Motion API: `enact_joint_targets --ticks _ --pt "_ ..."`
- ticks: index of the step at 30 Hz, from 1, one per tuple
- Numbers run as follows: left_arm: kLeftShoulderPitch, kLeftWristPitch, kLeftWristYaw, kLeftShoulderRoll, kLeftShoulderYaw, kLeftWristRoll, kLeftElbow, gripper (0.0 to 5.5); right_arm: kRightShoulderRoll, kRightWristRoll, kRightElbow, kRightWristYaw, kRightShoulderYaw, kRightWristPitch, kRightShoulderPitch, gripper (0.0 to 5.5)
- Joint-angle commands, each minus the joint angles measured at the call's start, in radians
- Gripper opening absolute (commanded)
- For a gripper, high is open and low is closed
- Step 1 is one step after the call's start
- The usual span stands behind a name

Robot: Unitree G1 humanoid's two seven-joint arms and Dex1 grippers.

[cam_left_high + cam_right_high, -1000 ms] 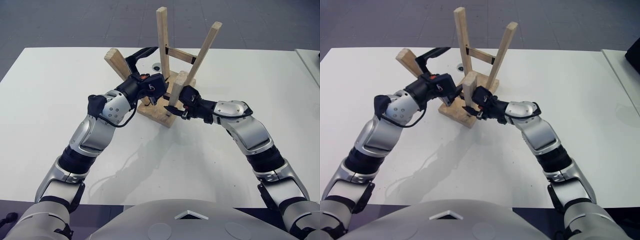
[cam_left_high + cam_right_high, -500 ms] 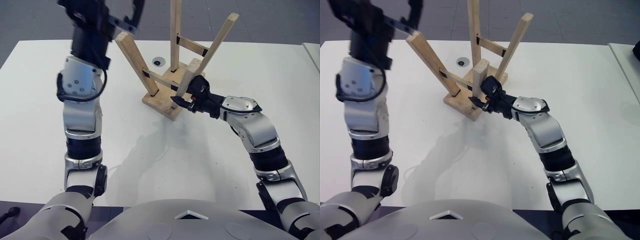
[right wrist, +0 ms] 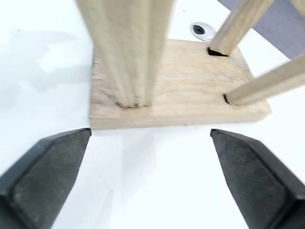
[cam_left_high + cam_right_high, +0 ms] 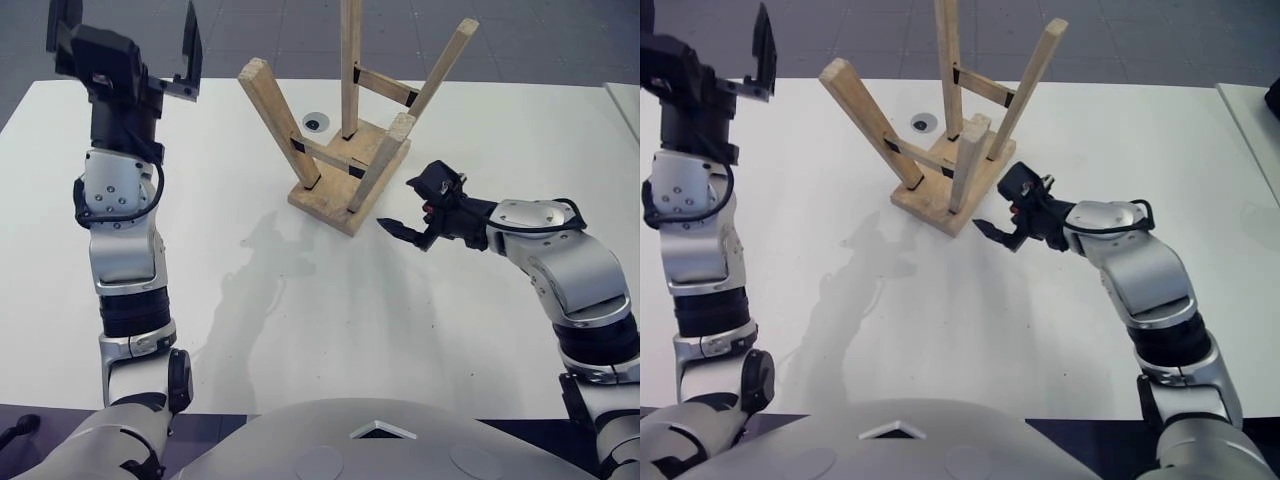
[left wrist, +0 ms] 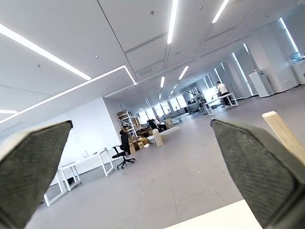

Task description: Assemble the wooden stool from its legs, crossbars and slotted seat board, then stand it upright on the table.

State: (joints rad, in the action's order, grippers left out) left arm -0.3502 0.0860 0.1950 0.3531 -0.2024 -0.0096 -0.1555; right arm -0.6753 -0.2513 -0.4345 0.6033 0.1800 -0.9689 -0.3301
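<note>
While the stool is sitting upside down: both tools are hanging clear of it, neither one touching the wood.
Stool [image 4: 350,120]: it is resting on the white surface [image 4: 300,330], toward the far side, with the seat board [image 4: 330,205] lying flat and the four legs pointing up and splaying outward.
Legs: one leg [image 4: 280,125] is leaning toward the robot's left, the near leg [image 4: 383,163] is rising from the board's front edge, and two far legs [image 4: 440,70] are reaching highest.
Crossbars: one crossbar [image 4: 385,87] is bridging the two far legs high up; another [image 4: 325,157] is linking the left-leaning leg to the near leg, close above the board.
Right tool [image 4: 410,200]: it is hovering low over the surface, just beside the seat board's near right corner, with its fingers spread apart and gripping nothing. In the right wrist view its pads [image 3: 43,171] are framing the board's edge and the near leg standing in its slot.
Left tool [image 4: 122,28]: it is being held high on the robot's left, well apart from the stool and pointing toward the far side, with its fingers wide apart and empty. In the left wrist view its pads [image 5: 33,162] are framing the room's floor, desks and a chair.
Grommet [image 4: 314,124]: a small round one is sitting in the surface just behind the seat board.
</note>
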Motion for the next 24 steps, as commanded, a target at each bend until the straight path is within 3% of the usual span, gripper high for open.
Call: enact_joint_targets --ticks 1,6,10,14,21,24 --pt "-0.036 -0.037 0.06 0.027 0.01 -0.064 -0.023 5.4 0.087 0.036 0.13 -0.092 -0.079 0.102 -0.13 5.38" --pt "-0.156 -0.092 0.075 0.035 0.024 -0.103 -0.052 5.4 0.198 0.006 0.126 -0.105 -0.046 0.145 -0.208 5.38" --pt "-0.22 -0.111 0.086 0.037 0.035 -0.116 -0.052 5.4 0.312 -0.101 -0.013 -0.076 -0.012 0.101 -0.236 5.38" --pt "-0.276 -0.142 0.096 0.048 0.022 -0.144 -0.041 5.4 0.4 -0.189 -0.11 -0.114 -0.046 0.075 -0.271 5.38" --pt "-0.428 -0.271 0.056 0.049 -0.024 -0.245 -0.091 5.4 0.448 -0.261 -0.117 -0.31 -0.317 0.027 -0.56 5.38" --pt "-0.499 -0.361 0.027 0.039 -0.035 -0.321 -0.15 5.4 0.416 -0.27 -0.081 -0.361 -0.387 0.026 -0.661 5.38"
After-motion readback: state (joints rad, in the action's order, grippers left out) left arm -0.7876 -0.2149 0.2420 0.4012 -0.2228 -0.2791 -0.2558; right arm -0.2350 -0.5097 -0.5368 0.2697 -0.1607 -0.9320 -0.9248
